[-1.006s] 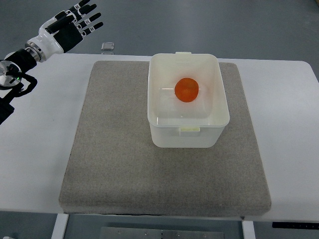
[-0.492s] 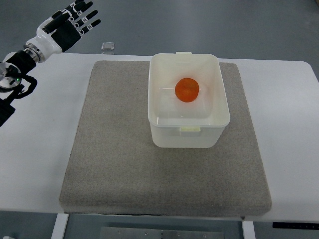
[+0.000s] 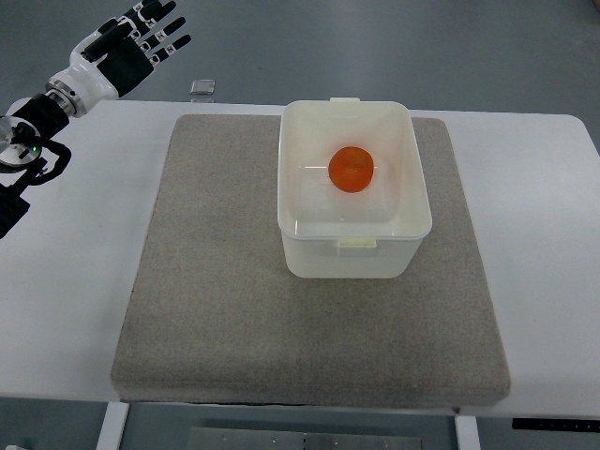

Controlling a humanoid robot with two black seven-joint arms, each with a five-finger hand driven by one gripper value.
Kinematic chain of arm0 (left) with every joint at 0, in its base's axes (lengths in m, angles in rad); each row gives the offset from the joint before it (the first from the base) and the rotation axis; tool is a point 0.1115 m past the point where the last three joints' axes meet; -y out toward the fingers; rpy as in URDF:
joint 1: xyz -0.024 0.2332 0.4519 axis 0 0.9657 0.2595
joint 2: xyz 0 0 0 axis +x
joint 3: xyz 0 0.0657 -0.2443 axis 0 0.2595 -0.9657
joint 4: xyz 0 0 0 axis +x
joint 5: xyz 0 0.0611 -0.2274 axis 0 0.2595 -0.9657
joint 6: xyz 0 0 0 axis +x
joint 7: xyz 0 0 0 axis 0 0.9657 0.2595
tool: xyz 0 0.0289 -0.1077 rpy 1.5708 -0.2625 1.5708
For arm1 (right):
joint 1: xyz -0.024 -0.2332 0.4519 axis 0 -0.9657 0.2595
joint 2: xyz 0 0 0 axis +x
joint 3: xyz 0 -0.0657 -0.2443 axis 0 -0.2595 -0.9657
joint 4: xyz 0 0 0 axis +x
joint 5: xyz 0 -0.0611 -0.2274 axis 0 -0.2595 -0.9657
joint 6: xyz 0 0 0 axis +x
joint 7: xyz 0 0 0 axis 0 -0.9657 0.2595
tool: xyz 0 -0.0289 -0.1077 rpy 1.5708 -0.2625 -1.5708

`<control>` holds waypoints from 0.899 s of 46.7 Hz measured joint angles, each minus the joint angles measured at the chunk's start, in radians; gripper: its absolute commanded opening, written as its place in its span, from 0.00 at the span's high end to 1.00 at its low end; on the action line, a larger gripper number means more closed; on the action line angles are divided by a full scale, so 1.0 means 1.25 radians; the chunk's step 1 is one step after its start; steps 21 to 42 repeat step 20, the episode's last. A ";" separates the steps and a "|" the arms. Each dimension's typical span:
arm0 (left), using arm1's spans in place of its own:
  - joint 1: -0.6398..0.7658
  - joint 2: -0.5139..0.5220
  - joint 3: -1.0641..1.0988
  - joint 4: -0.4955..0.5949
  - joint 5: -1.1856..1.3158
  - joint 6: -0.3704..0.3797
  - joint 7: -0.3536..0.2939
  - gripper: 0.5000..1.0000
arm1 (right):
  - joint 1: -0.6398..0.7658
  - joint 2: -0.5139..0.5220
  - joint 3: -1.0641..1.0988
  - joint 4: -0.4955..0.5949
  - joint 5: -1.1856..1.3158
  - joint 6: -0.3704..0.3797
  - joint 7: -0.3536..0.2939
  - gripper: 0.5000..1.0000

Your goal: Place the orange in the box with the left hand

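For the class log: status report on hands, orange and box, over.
Left hand open, empty, top left, off the mat. Right not in view. Orange inside box. Nothing in the way.

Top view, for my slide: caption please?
Orange in box on mat; left robot hand open, far left.

Round orange (image 3: 352,170), resting inside open white plastic box (image 3: 354,246), toward its far half; box upright, right of frame centre, upper middle.
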 measured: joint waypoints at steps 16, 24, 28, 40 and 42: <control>-0.002 -0.015 0.002 -0.001 0.000 0.000 0.000 0.01 | 0.000 0.000 0.002 0.005 0.000 0.001 0.000 0.15; -0.002 -0.016 0.002 -0.001 0.000 0.000 0.000 0.01 | 0.000 0.000 0.002 0.007 0.001 0.001 -0.001 0.15; -0.002 -0.016 0.002 -0.001 0.000 0.000 0.000 0.01 | 0.000 0.000 0.002 0.007 0.001 0.001 -0.001 0.15; -0.002 -0.016 0.002 -0.001 0.000 0.000 0.000 0.01 | 0.000 0.000 0.002 0.007 0.001 0.001 -0.001 0.15; -0.002 -0.016 0.002 -0.001 0.000 0.000 0.000 0.01 | 0.000 0.000 0.002 0.007 0.001 0.001 -0.001 0.15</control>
